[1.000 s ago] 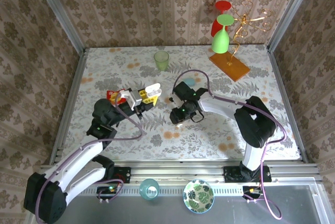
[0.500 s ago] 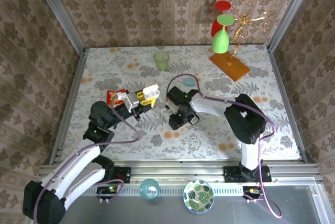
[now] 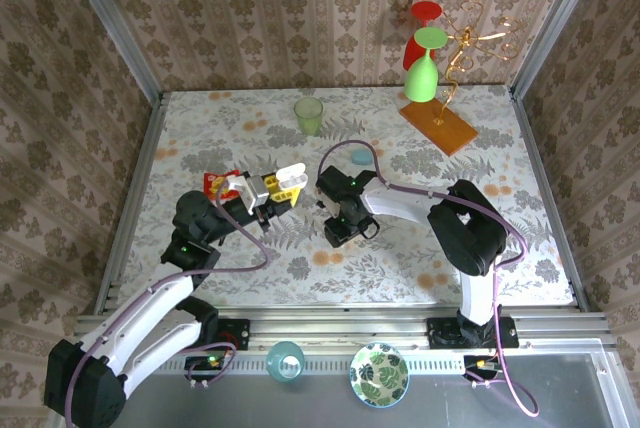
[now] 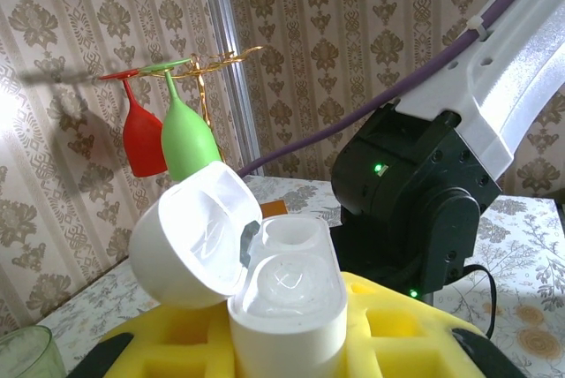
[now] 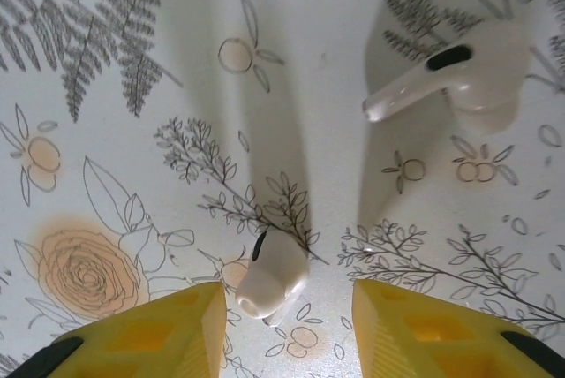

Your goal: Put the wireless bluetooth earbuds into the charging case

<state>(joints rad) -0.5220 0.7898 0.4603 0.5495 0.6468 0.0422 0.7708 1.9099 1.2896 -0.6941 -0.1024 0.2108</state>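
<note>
The white charging case [image 4: 287,307] stands upright in my left gripper [image 4: 291,343], which is shut on it with yellow fingers [image 4: 406,325]. Its lid [image 4: 190,250] is hinged open to the left, and both wells look empty. From above, the case [image 3: 291,176] and the left gripper [image 3: 272,190] hover left of table centre. My right gripper [image 3: 341,232] points down at the table just right of them. It is open [image 5: 287,307], with one white earbud [image 5: 274,283] lying on the tabletop between its yellow fingertips [image 5: 159,329]. The second earbud [image 5: 459,78] lies further off, up and right.
A green cup [image 3: 309,115] stands at the back and a light blue disc [image 3: 360,156] lies behind the right gripper. A glass rack on an orange base [image 3: 438,128] holds red and green glasses at the back right. A red packet [image 3: 214,183] lies beside the left arm.
The right gripper came down, turning slightly, and now sits low over the earbuds. The left gripper with the case shifted slightly.
</note>
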